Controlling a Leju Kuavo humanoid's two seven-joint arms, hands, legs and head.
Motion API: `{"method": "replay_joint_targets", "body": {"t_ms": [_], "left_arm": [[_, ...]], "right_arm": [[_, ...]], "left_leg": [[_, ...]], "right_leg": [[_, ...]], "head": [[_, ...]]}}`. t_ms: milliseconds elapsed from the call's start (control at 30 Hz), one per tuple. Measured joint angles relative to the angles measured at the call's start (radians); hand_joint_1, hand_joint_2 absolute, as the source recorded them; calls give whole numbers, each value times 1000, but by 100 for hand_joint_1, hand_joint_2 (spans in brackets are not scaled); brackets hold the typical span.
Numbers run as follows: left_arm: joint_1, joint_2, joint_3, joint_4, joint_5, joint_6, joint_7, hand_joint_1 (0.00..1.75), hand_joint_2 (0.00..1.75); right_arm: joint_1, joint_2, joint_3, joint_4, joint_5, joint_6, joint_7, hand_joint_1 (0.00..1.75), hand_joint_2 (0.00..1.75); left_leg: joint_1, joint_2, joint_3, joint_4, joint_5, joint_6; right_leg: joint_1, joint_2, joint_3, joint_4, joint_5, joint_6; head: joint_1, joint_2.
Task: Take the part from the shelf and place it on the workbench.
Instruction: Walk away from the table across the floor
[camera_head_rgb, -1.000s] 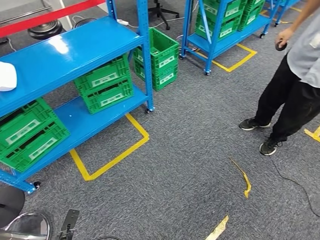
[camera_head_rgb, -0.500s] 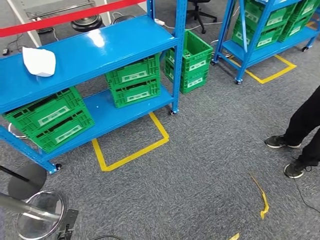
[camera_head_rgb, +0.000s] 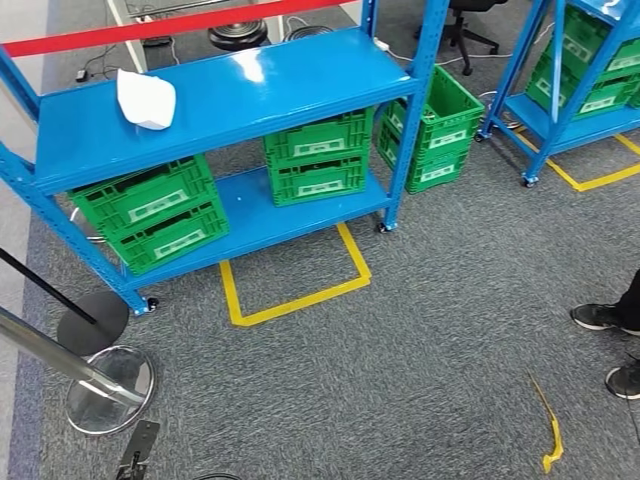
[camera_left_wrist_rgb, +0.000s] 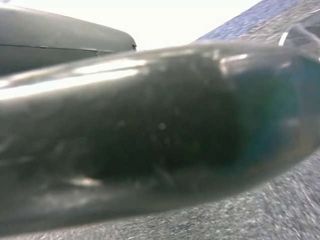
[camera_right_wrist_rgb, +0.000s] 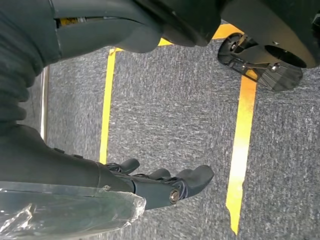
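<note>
A white part (camera_head_rgb: 146, 98) lies on the top board of the blue shelf (camera_head_rgb: 226, 95), towards its left end, far ahead of me in the head view. In the right wrist view my right hand (camera_right_wrist_rgb: 162, 182) hangs over the grey carpet with its fingers stretched out and nothing in them. A clear plastic wrap (camera_right_wrist_rgb: 68, 212) covers the arm behind it. The left wrist view holds a blurred dark rounded surface close to the lens, and I cannot make out how the left hand stands.
Green crates (camera_head_rgb: 151, 210) (camera_head_rgb: 317, 160) sit on the lower board, and another (camera_head_rgb: 438, 125) stands on the floor beside the shelf post. A second blue shelf (camera_head_rgb: 581, 90) is at the right. Stanchion bases (camera_head_rgb: 109, 390) and a red belt (camera_head_rgb: 151, 30) bound the left. A person's shoes (camera_head_rgb: 607, 345) are at the right edge.
The camera has turned left: the whole scene has slid right, bringing the shelf and the white part towards the middle. The person is now almost out of the picture.
</note>
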Motion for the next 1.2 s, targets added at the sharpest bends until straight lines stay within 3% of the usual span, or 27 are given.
{"method": "replay_joint_targets", "body": {"t_ms": [33,100,167,200,233,267,300,333,400,433,567,633,700,733,767,800,867,900,967,1033,1100,1200], "left_arm": [[3,0,0,0,-1,-1,0,0,0],[4,0,0,0,-2,-3,0,0,0],[2,1,0,0,-5,-8,0,0,0],[1,1,0,0,-7,-11,0,0,0],[2,2,0,0,-9,-15,0,0,0],[4,2,0,0,-10,-19,-1,0,0],[5,1,0,0,-11,-24,-2,0,0],[5,1,0,0,-12,-28,-3,0,0],[5,4,0,0,-14,-35,-5,0,0],[5,5,0,0,-15,-37,-6,0,0],[8,6,-1,0,-20,-44,-8,0,0],[7,5,-2,0,-20,-46,-9,0,0],[6,6,-2,0,-20,-47,-9,0,0],[7,6,-2,0,-20,-48,-9,0,0],[8,6,-2,0,-21,-49,-9,0,0],[9,6,-2,0,-21,-49,-9,0,0],[10,7,-3,0,-22,-50,-10,0,0],[9,7,-3,0,-22,-50,-11,0,0],[7,8,-3,0,-23,-50,-13,0,0],[8,8,-4,0,-23,-50,-14,0,0],[11,8,-4,0,-24,-50,-15,0,0],[10,9,-4,0,-25,-51,-17,0,0]], "right_arm": [[-1,0,0,0,0,0,0,0,175],[-2,-1,0,-1,0,2,0,0,175],[-1,-1,0,-1,0,4,0,0,87],[0,-1,0,-1,0,5,1,0,44],[1,-1,0,-1,0,7,2,0,0],[2,-2,0,-1,0,8,4,0,0],[3,-3,0,-1,0,10,5,0,0],[2,-3,0,-1,0,13,5,0,0],[0,-3,1,-1,0,18,5,0,0],[-2,-2,1,-1,0,21,5,0,0],[0,-2,1,-1,0,25,6,0,0],[1,-2,1,-1,0,26,6,0,0],[2,-2,1,-1,0,27,6,0,0],[3,-2,1,-1,0,28,6,0,0],[3,-2,1,-1,0,30,6,0,0],[3,-2,1,-1,0,32,6,0,0],[1,-2,1,-1,0,37,6,0,0],[1,-2,1,-1,0,39,6,0,0],[0,-2,1,-1,0,40,5,0,0],[1,-2,1,-1,0,40,5,0,0],[0,-2,1,-1,0,40,5,0,0],[-3,-2,4,-1,0,41,4,0,0]], "left_leg": [[3,-9,1,-3,2,6],[11,-25,5,-9,7,17],[13,-40,5,-9,8,23],[13,-48,5,-9,8,24],[14,-55,6,-8,8,24],[15,-62,7,-8,7,24],[17,-67,9,-7,6,22],[19,-72,11,-5,4,18],[18,-78,9,3,-2,6],[16,-80,7,6,-3,0],[18,-75,-5,24,-14,-18],[18,-64,-45,108,-63,-27],[19,-59,-115,249,-123,-31],[19,-59,-141,300,-136,-31],[19,-59,-150,314,-128,-30],[19,-59,-138,284,-99,-27],[16,-55,-74,150,-24,-17],[14,-51,-42,82,-4,-11],[9,-45,-12,14,0,-2],[11,-47,-5,1,-6,6],[15,-50,9,-4,-8,17],[17,-52,24,-5,-17,27]], "right_leg": [[-1,9,-1,4,-5,6],[-3,53,-25,62,-44,17],[-5,92,-85,193,-106,23],[-6,98,-115,253,-125,25],[-6,100,-133,283,-126,26],[-7,100,-134,274,-108,27],[-8,100,-115,227,-74,28],[-11,102,-85,157,-36,30],[-16,115,-30,40,5,29],[-17,121,-18,14,9,25],[-16,120,-17,12,8,-6],[-17,115,-17,10,7,-18],[-16,110,-16,10,5,-23],[-16,107,-15,10,3,-24],[-16,106,-13,10,1,-25],[-15,105,-9,10,-1,-24],[-15,104,0,10,-8,-19],[-14,105,3,11,-12,-14],[-11,103,7,8,-15,-2],[-11,100,13,5,-14,11],[-10,100,1,36,-32,21],[-11,101,-98,210,-101,28]], "head": [[1,0],[6,0],[11,0],[12,0],[12,0],[12,0],[12,0],[12,0],[15,0],[15,0],[11,0],[7,0],[6,0],[6,0],[6,0],[6,0],[6,0],[6,0],[7,0],[7,0],[11,0],[20,0]]}}
